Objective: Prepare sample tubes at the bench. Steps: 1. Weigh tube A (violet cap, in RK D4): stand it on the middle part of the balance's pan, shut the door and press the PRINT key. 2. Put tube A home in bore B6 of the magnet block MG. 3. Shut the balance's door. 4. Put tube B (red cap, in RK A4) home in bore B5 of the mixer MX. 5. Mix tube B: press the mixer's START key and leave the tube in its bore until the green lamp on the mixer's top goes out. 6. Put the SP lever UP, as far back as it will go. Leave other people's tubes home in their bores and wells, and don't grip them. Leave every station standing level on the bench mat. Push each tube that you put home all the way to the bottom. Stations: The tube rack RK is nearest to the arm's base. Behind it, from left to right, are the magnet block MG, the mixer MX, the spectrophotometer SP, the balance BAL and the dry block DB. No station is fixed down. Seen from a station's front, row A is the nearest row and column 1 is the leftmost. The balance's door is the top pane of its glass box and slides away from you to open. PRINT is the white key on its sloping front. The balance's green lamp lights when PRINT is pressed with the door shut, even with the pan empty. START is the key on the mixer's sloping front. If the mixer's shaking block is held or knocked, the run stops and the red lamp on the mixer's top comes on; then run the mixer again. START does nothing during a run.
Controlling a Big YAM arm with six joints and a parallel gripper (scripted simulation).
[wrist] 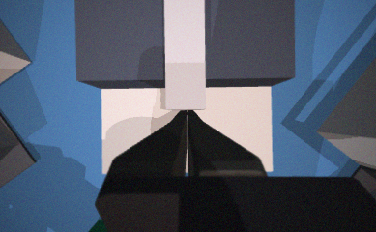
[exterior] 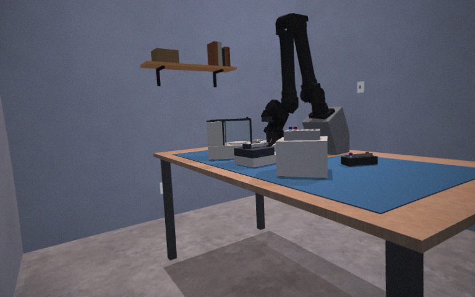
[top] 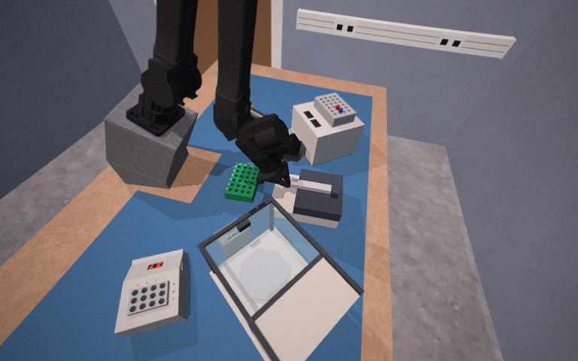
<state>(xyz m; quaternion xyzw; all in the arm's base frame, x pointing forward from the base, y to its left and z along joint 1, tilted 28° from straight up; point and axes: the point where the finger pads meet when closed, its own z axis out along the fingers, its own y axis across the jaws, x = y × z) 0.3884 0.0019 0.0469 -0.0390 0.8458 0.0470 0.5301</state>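
The long white bar-shaped lever (top: 312,184) (wrist: 185,48) lies along the dark grey top of the cream-based spectrophotometer (top: 312,207) (exterior: 253,151) (wrist: 117,43), right of centre in the top view. Its long axis runs left to right there, dipping slightly toward a small dark block at its right end; in the wrist view it runs straight down from the upper edge, its free end reaching the middle of the frame. The black two-finger gripper (top: 288,183) (exterior: 270,143) (wrist: 187,115) has its fingers pressed together with nothing between them, the tips at that free end; whether they touch it I cannot tell.

In the top view, the green perforated rack (top: 241,187) sits just left of the gripper, and the glass-sided balance (top: 308,308) (exterior: 219,152) fills the lower middle. The white box-shaped mixer (top: 334,141) (exterior: 302,158) stands at upper right, a red cap (top: 337,107) (exterior: 295,127) and a blue cap (top: 340,110) (exterior: 290,127) in its block.

The arm hides much of the black magnet block (exterior: 359,160) from above; the exterior view shows its violet cap (exterior: 350,154) and orange cap (exterior: 367,152). Only the top view shows the red display (top: 155,265) at lower left.
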